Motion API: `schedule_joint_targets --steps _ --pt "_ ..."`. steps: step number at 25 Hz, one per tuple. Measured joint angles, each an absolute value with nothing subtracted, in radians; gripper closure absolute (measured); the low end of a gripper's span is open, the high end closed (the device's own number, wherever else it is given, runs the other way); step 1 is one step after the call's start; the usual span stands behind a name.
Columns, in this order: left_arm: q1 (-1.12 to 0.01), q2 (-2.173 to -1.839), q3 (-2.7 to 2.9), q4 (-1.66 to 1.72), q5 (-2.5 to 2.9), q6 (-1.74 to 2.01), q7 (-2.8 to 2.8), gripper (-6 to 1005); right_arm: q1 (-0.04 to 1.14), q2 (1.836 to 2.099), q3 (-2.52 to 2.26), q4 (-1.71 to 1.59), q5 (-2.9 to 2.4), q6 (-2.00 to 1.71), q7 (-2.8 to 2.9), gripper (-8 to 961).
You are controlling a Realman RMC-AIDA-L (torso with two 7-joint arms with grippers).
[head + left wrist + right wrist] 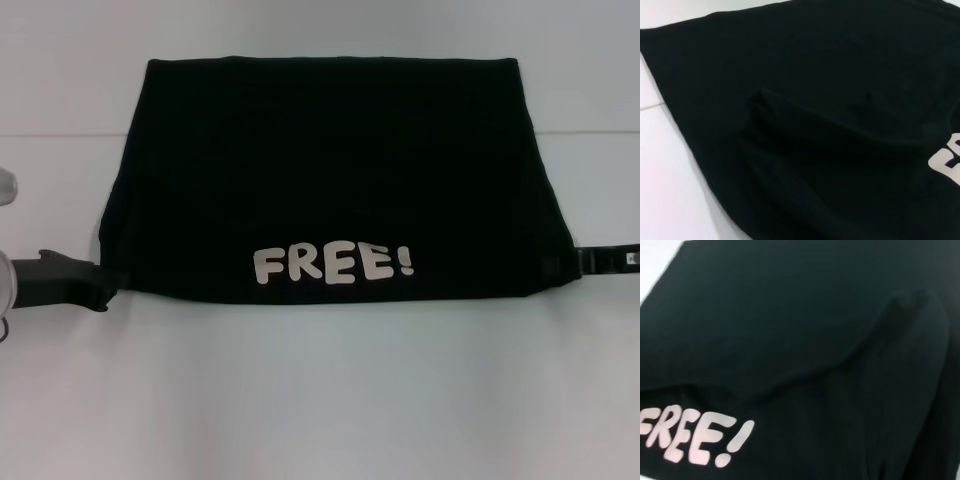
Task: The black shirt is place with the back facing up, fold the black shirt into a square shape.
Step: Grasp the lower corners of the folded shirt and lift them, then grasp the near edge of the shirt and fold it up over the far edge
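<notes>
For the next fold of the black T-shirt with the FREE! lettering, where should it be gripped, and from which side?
Probably the two near corners of the large black soft-fabric T-shirt, each taken from its outer side. It lies as a wide folded panel with its lettered edge nearest the robot, and the left pincer and right pincer sit at those corners, fingers hidden by cloth.

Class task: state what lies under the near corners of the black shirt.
Both arms' ends disappear under the black shirt: left tool and right tool at opposite near corners. Their fingers are covered by fabric.
</notes>
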State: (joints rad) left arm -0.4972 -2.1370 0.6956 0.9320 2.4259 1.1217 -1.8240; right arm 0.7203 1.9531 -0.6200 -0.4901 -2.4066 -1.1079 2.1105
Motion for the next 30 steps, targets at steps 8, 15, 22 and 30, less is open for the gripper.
schedule_joint_targets --steps 8,15,22,30 --pt "-0.453 -2.138 0.619 1.082 2.435 1.452 -1.838 991 0.638 1.919 -0.616 -0.548 -2.383 -1.312 2.029 891" --pt "-0.415 -2.138 0.548 1.169 2.445 1.71 -1.831 992 0.536 1.914 -0.615 -0.672 -2.388 -1.553 1.966 890" --pt "-0.388 -2.138 0.483 1.177 2.497 1.857 -1.828 992 0.446 1.91 -0.607 -0.733 -2.401 -1.667 1.936 890" --pt "-0.38 -2.139 0.478 1.161 2.522 1.921 -1.821 991 0.392 1.907 -0.572 -0.733 -2.403 -1.714 1.901 891"
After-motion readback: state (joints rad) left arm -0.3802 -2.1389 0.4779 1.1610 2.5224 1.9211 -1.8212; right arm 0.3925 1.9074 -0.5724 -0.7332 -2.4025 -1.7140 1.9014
